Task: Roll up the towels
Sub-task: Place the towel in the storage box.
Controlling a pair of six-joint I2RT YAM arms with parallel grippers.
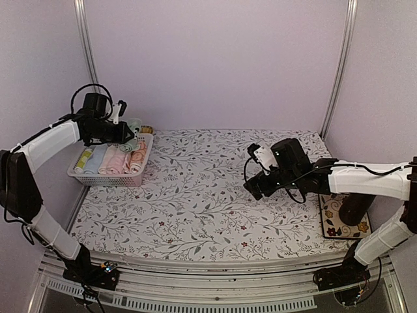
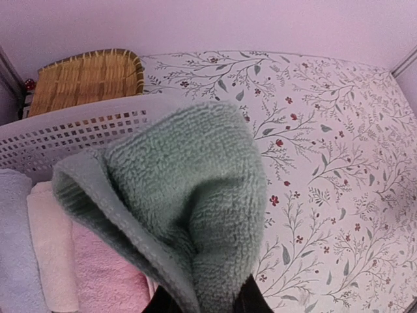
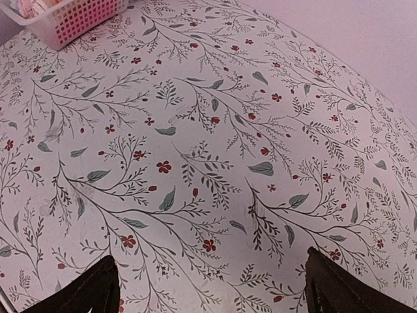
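Left fingers [image 2: 253,298] pinch the loosely rolled, mint-green terry towel [image 2: 189,195] above the white basket [image 2: 78,134]; right fingers [image 3: 98,290] gape wide.

I work in a lab booth. Plain walls [image 1: 215,59] and metal posts [image 1: 339,65] stand behind my arms [image 1: 365,179].

The left gripper [image 2: 208,304] pinches a bunched mint green towel [image 2: 189,195] close to the lens, above a white lattice basket [image 2: 78,134] holding rolled towels [image 2: 49,254], including pale blue, cream and pink, with a wicker tray [image 2: 85,78] behind it on the floral tablecloth [image 2: 339,163].
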